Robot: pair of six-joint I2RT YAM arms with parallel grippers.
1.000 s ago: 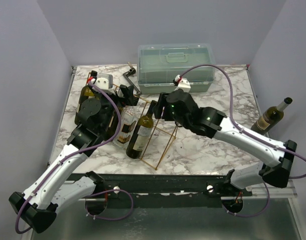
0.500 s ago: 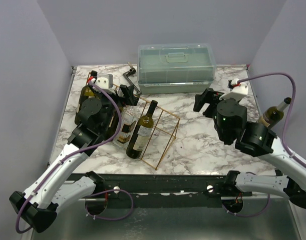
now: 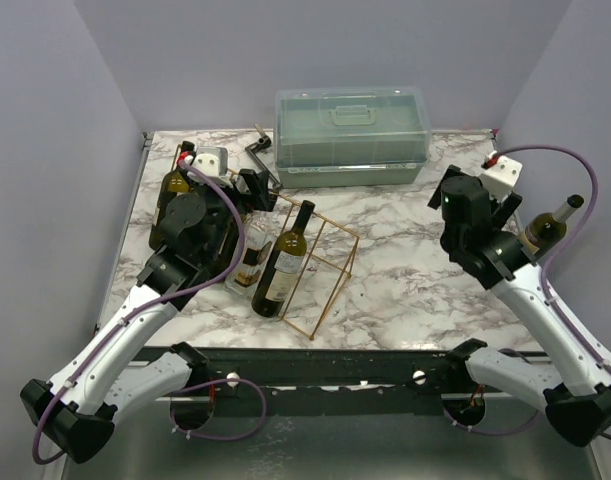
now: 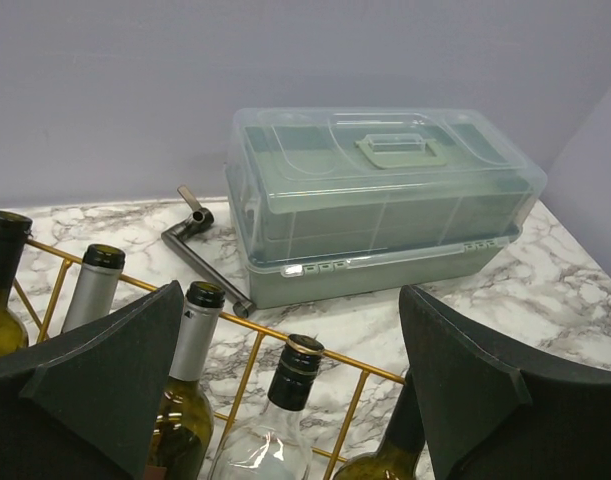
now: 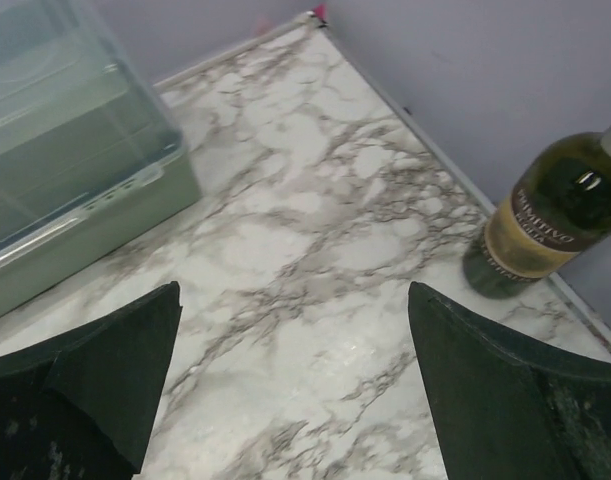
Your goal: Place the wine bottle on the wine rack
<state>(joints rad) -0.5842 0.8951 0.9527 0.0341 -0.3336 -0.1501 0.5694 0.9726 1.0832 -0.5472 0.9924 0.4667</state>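
Observation:
The gold wire wine rack (image 3: 337, 285) lies at the left-middle of the table and holds several bottles. A dark green wine bottle (image 3: 285, 260) with a pale label leans in its right slot, with nothing gripping it. Another wine bottle (image 3: 541, 232) stands upright at the table's right edge, also visible in the right wrist view (image 5: 545, 225). My right gripper (image 3: 472, 192) hangs open just left of that bottle, over bare marble (image 5: 295, 300). My left gripper (image 3: 237, 195) hovers open above the rack's bottle necks (image 4: 290, 300), either side of a clear black-capped bottle (image 4: 297, 368) and touching nothing.
A translucent green lidded box (image 3: 351, 136) stands at the back centre. A dark metal crank handle (image 3: 262, 160) lies left of it. Side walls close in both table edges. Bare marble stretches between the rack and the right arm.
My right gripper let go of the dark bottle at the rack, opened wide and swung right toward the bottle at the table's edge. The left arm barely moved.

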